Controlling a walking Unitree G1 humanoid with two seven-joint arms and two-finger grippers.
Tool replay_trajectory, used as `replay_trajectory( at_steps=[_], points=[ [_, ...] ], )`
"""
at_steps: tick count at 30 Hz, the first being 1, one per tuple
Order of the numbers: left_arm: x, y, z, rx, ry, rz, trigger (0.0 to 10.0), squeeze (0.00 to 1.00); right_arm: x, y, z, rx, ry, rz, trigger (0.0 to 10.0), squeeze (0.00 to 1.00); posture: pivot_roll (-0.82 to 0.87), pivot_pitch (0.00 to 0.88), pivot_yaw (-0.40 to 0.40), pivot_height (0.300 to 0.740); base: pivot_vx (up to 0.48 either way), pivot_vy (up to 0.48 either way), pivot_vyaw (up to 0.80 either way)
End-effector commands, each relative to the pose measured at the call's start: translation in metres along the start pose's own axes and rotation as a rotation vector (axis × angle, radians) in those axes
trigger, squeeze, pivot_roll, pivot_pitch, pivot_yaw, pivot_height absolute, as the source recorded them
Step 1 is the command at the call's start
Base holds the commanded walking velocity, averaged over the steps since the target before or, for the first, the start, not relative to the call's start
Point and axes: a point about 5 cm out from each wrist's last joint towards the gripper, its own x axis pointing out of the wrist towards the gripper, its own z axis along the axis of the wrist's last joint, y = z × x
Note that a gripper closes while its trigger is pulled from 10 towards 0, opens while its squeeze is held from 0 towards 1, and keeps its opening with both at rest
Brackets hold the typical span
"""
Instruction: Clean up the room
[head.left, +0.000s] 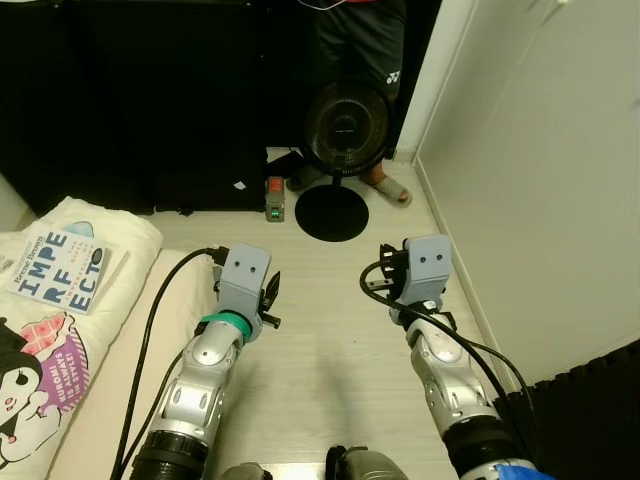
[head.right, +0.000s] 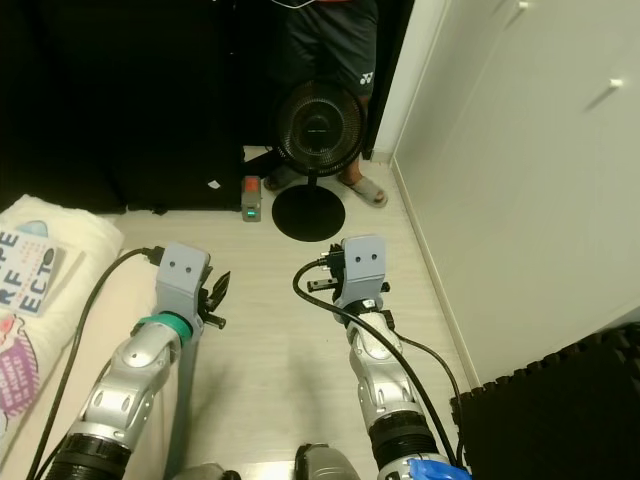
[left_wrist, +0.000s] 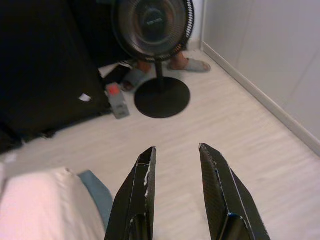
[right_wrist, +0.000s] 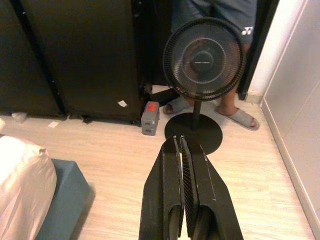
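Jaws of the left gripper (left_wrist: 176, 150) stand apart with a narrow gap and nothing between them; those of the right gripper (right_wrist: 180, 142) are pressed together, also empty. Both hover over bare floor (head.left: 330, 330), held forward at about the same height, touching nothing.

Just beside the left jaws, on their outer side, lies the bed (head.left: 100, 400) with a pillow (head.left: 110, 235) and a book (head.left: 62, 268) resting on it. Straight ahead of both jaws, well beyond reach, a black fan (head.left: 347, 128) stands on its round base. A small grey device (head.left: 275, 197) with a red top sits on the floor near that base, against a dark cabinet (head.left: 150, 100). Behind the fan a person's feet in slippers (head.left: 390, 186) stand in the doorway. A white wall (head.left: 540, 180) runs along the right jaws' outer side.

My read is that no pickup is under way; the robot looks to be searching for something to tidy. The grey device seems the likeliest stray item, so the next move would call for stepping closer, lowering an arm and opening its jaws around it.
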Motion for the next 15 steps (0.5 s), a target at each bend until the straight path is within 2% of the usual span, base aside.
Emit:
replay_trajectory(
  at_steps=[1,8,13,15],
  points=[
    [0.0,0.001,0.0,0.012,-0.008,0.004,10.0,0.0,-0.003,0.001,-0.003,0.008,0.006,0.005,10.0,0.0,-0.07,0.031,0.018,0.74,0.0,0.0,0.0],
    [0.001,-0.009,-0.002,0.015,-0.005,-0.022,10.0,0.0,-0.006,-0.006,-0.008,-0.01,0.022,-0.01,10.0,0.0,-0.09,0.038,0.039,0.74,0.0,0.0,0.0],
    [-0.001,-0.013,-0.01,0.027,0.019,-0.033,10.0,0.0,-0.003,-0.005,-0.004,-0.005,0.008,-0.018,10.0,0.0,-0.09,0.029,0.07,0.74,0.0,0.0,0.0],
    [-0.001,-0.01,-0.008,0.055,0.012,-0.044,10.0,0.0,0.001,-0.001,-0.002,0.017,-0.007,-0.04,10.0,0.0,-0.1,0.025,0.108,0.74,0.0,0.0,0.0]
  ],
)
